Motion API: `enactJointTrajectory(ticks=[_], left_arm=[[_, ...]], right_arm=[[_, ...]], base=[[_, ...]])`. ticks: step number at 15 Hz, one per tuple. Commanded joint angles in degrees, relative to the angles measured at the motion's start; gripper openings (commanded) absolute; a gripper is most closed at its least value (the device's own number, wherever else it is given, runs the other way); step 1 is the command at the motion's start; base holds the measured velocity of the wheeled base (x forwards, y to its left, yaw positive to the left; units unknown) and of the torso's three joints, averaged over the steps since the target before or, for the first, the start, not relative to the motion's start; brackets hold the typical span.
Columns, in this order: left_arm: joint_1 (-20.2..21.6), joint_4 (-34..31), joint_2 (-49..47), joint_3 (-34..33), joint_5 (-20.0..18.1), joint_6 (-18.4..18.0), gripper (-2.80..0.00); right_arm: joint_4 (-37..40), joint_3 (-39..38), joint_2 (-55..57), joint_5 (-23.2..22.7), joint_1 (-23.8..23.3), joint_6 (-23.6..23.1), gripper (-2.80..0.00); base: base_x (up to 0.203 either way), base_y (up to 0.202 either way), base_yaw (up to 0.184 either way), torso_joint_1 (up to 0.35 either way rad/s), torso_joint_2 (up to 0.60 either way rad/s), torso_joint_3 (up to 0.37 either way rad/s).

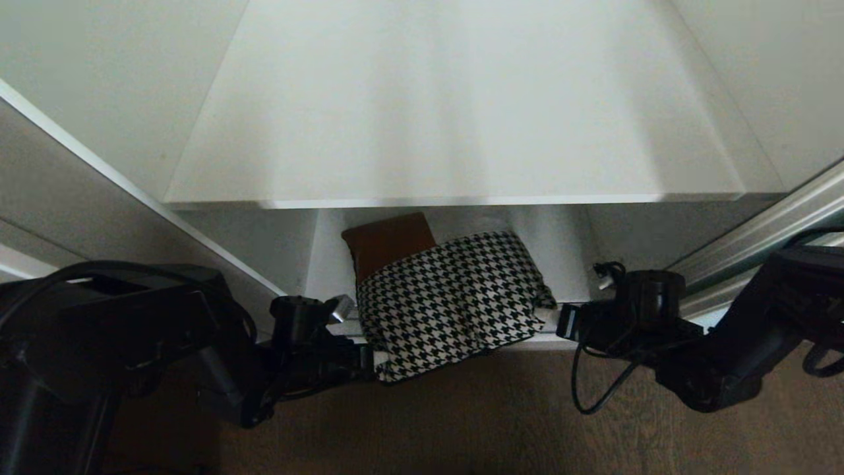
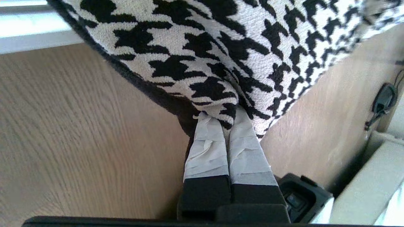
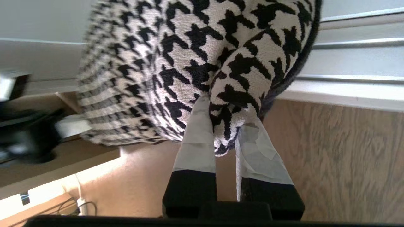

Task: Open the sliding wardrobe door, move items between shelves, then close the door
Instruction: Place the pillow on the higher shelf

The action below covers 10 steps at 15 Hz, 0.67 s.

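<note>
A: How many things are there to count?

B: One houndstooth bundle (image 1: 448, 300), with a brown piece (image 1: 388, 243) showing behind it, two shelves and two end effectors. The upper shelf (image 1: 455, 119) is a bare white board. The bundle sits at the front of the lower shelf (image 1: 330, 257), and its near edge hangs out past the front edge, over the wood floor (image 1: 461, 422).

A: And the end effectors?

B: The left end effector (image 1: 369, 359) is at the bundle's near left corner, the right end effector (image 1: 560, 321) at its right edge. Both are clamped on the fabric.

A: Does the head view show that?

B: Not well; the fingertips are lost against the cloth there. The left wrist view shows the left end effector (image 2: 225, 121) with its taped fingers (image 2: 208, 148) pressed together on a thin fold at the bundle's dark-trimmed edge. The right wrist view shows the right end effector (image 3: 222, 126) with its fingers (image 3: 197, 138) slightly apart, a thicker fold pinched between them.

A: Anything else only one view gives?

B: Only the head view shows the upper shelf and the brown piece.
</note>
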State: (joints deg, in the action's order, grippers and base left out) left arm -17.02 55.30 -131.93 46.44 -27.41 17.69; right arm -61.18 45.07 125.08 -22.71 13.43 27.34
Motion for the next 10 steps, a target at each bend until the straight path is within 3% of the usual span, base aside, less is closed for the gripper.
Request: enactJointTrajectory(ticks=[1, 5, 8, 10], left_arm=[[-1.2, 0.3, 1.1, -0.6, 1.4, 0.1, -2.80], [-4.5, 0.0, 3.6, -1.3, 7.7, 0.3, -2.80], [-4.9, 0.3, 7.0, -2.5, 8.1, 2.4, -2.80], [-4.9, 0.5, 7.3, -2.6, 8.2, 3.4, -2.80]], right_arm=[[-2.0, -4.9, -4.7, -0.2, 1.1, 0.4, -2.80], [-5.7, -7.0, -7.2, 0.0, 3.2, 5.5, -2.80], [-8.5, -11.0, -7.1, -0.1, 4.1, 6.3, -2.80], [-16.0, -14.3, -5.9, -0.1, 4.3, 6.2, -2.80]], base=[[0.000, 0.000, 0.000, 0.000, 0.00, 0.000], [0.000, 0.000, 0.000, 0.000, 0.00, 0.000], [0.000, 0.000, 0.000, 0.000, 0.00, 0.000], [0.000, 0.000, 0.000, 0.000, 0.00, 0.000]])
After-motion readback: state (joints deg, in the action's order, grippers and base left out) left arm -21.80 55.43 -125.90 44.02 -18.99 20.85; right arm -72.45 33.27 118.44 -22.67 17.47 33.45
